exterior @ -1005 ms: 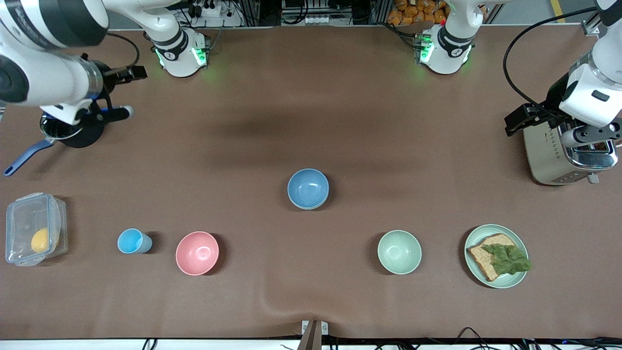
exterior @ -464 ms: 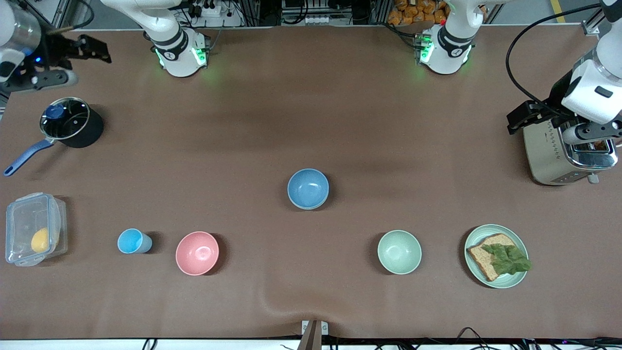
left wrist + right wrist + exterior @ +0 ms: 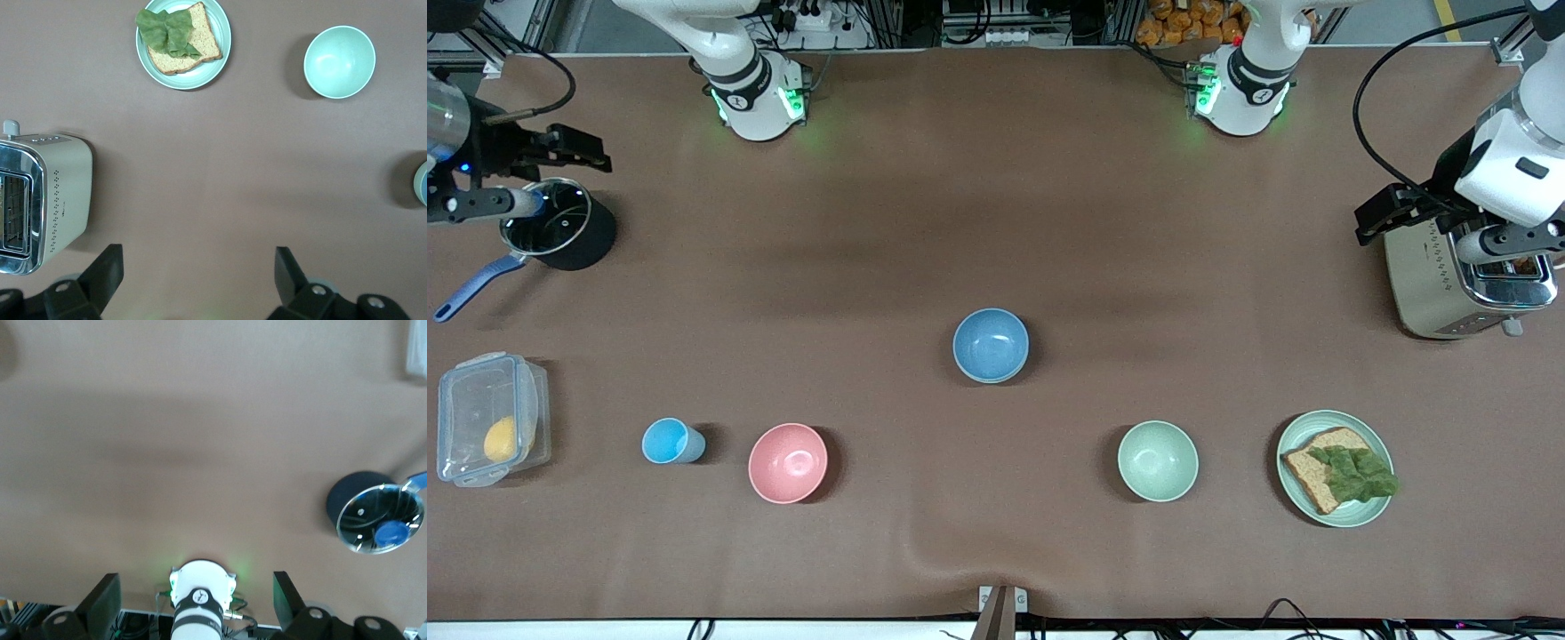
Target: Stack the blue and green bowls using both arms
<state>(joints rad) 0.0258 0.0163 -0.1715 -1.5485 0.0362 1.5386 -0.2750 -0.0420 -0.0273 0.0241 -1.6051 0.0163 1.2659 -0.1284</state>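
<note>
All three bowls (image 3: 991,345) (image 3: 1158,460) lie mid-table — open claws (image 3: 1383,218) (image 3: 560,156) hover well apart.

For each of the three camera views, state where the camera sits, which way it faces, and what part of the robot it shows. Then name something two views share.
Front view: high across the table, facing both bases; both arms show, blue bowl mid-table.
Left wrist view: on the left arm, looking down past the open left gripper at the toaster and green bowl.
Right wrist view: on the right arm, looking down past the open right gripper at the pot and its own base.
Shared: front and left wrist views both show the green bowl.
</note>
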